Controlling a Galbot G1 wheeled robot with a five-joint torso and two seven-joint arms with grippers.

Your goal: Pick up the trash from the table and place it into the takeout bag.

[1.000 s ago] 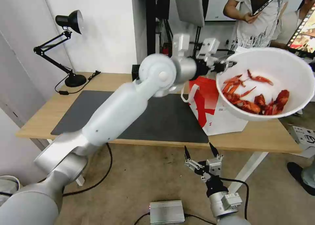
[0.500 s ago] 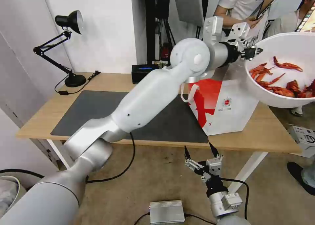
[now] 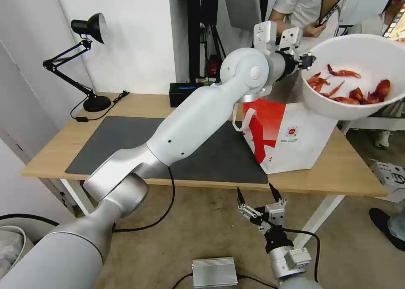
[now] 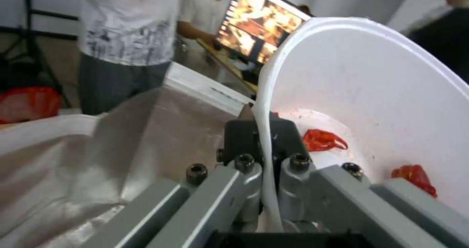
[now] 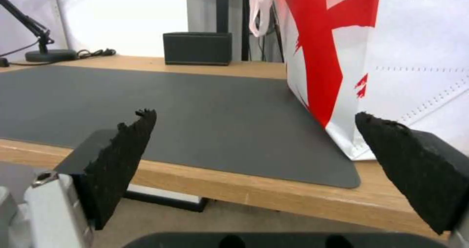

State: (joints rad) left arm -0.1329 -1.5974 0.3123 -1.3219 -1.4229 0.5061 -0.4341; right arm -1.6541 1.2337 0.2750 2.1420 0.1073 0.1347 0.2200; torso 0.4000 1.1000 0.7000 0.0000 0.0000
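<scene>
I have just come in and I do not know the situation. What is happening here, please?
The left gripper pinches the rim of a white bowl of red scraps, held tilted in the air above the red-and-white takeout bag, which stands on the table. The right gripper waits open, low in front of the table edge.

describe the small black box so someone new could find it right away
Start at the long light-wood table and go to its back edge by the wall. The small black rectangular box sits there, beyond the large dark grey mat, between the black desk lamp and the red-and-white takeout bag. It is low, squat and matte.
</scene>
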